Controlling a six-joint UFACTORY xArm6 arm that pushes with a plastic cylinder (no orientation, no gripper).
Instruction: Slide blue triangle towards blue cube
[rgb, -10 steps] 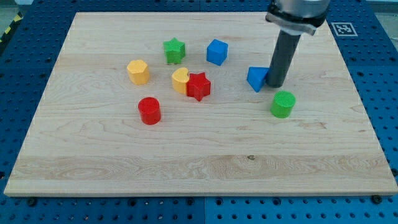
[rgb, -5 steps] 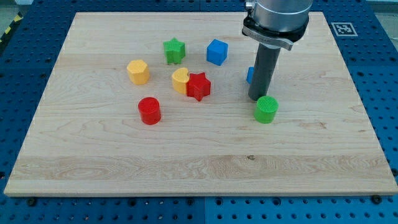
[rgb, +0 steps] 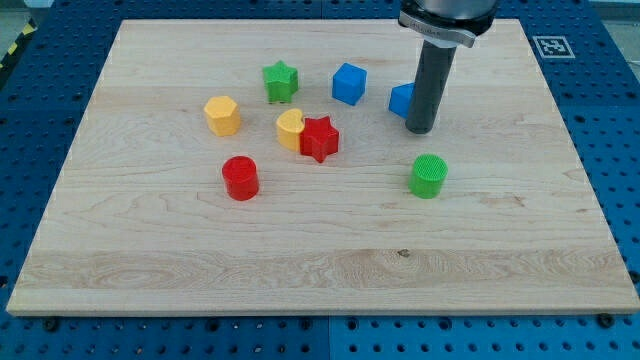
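Observation:
The blue triangle (rgb: 401, 98) lies near the view's top, partly hidden behind my rod. The blue cube (rgb: 349, 83) sits a short way to its left, with a small gap between them. My tip (rgb: 420, 130) rests on the board just below and to the right of the blue triangle, touching or nearly touching it.
A green star (rgb: 281, 80) lies left of the blue cube. A yellow hexagonal block (rgb: 222, 115), a yellow heart (rgb: 290, 128) touching a red star (rgb: 320, 138), and a red cylinder (rgb: 240, 177) lie further left. A green cylinder (rgb: 428, 176) stands below my tip.
My tip swung left and down, knocking the green cylinder left, then moved up. The blue triangle has slid up and left, closer to the blue cube.

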